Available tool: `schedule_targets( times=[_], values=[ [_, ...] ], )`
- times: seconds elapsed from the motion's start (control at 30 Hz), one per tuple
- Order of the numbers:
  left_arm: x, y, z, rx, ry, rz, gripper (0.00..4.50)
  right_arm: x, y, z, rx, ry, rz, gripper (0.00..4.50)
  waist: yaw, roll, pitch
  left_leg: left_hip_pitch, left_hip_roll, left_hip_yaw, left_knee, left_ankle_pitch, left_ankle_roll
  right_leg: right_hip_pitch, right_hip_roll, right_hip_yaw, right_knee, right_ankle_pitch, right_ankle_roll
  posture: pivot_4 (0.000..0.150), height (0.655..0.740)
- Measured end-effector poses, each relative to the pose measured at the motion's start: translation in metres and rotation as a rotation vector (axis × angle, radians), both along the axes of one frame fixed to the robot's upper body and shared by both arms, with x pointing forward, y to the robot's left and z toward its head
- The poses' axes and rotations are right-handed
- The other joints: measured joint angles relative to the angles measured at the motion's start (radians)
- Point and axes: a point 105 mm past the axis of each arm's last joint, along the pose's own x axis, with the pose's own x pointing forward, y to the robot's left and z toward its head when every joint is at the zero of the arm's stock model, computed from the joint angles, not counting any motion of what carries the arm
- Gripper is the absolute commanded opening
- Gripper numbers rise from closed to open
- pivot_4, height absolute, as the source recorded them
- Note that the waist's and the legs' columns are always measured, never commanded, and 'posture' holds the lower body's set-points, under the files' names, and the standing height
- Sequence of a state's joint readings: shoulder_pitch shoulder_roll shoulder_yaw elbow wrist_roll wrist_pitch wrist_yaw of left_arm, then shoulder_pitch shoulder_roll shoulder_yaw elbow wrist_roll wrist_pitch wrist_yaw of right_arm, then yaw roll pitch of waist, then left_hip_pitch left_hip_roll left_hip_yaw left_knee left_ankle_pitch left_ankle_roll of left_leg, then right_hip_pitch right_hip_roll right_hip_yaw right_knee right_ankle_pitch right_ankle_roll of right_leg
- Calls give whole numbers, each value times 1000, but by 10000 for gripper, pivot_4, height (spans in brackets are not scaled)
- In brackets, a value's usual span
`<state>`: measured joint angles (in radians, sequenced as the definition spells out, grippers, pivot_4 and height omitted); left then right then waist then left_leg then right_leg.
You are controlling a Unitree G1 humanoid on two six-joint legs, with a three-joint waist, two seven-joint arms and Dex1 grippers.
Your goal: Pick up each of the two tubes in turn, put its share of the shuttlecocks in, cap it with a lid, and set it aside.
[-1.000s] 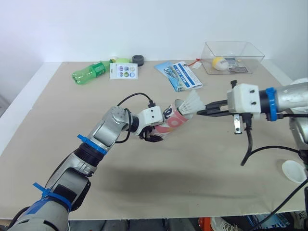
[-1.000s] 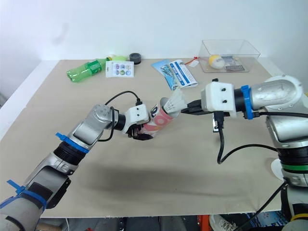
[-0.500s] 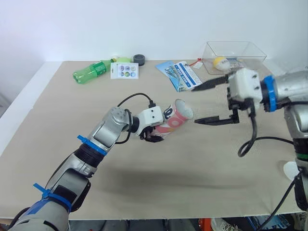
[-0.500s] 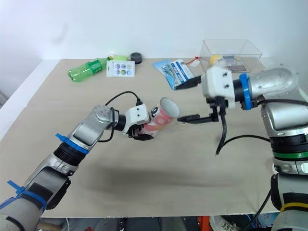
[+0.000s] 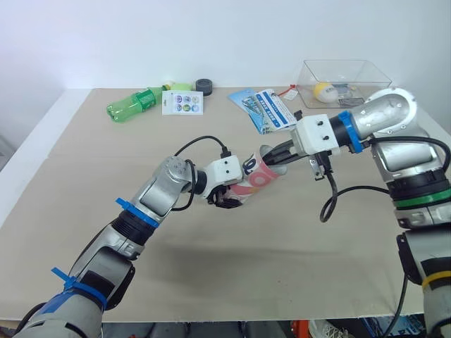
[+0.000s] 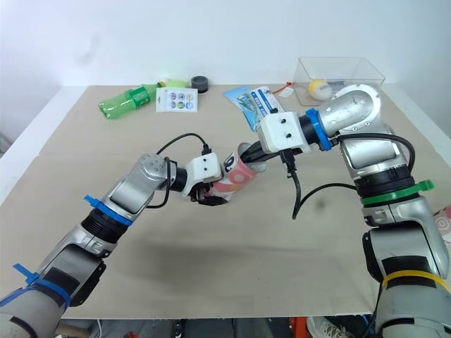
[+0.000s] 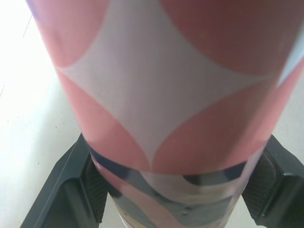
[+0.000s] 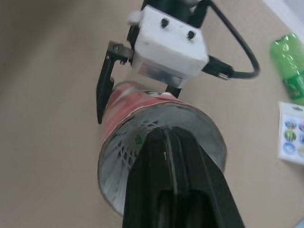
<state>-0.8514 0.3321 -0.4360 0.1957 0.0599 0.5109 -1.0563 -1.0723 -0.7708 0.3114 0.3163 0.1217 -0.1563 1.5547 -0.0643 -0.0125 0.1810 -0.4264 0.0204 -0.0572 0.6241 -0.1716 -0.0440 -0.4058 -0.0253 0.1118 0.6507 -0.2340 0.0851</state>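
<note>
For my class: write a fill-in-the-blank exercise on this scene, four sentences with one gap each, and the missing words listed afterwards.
1. The gripper clamped on the pink and white tube is the robot's ____ one.
2. The right gripper, fingers pressed together, reaches ____ the tube's open mouth.
3. The white feathers inside the tube belong to a ____.
4. The bottle lying at the table's far side is coloured ____.

Missing words: left; into; shuttlecock; green.
</note>
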Motion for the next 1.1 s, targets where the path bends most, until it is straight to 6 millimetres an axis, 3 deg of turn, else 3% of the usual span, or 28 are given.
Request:
schedule_targets(
  times=[0.27, 1.1],
  values=[
    [0, 0, 0, 1, -1, 1, 30602, 10, 14, -34, -135, 30, 66, 477, -1, 0, 0, 0, 0, -1, 0, 0, 0, 0, 1, -1, 0, 0, -1, 1500, 7400],
    [1, 1, -1, 0, 6, 11, 30602, 14, 28, -36, -185, 30, 135, 477, -8, 0, 0, 2, 1, -1, 0, 0, 0, 1, 1, -1, 2, 0, -1, 1500, 7400]
  ],
)
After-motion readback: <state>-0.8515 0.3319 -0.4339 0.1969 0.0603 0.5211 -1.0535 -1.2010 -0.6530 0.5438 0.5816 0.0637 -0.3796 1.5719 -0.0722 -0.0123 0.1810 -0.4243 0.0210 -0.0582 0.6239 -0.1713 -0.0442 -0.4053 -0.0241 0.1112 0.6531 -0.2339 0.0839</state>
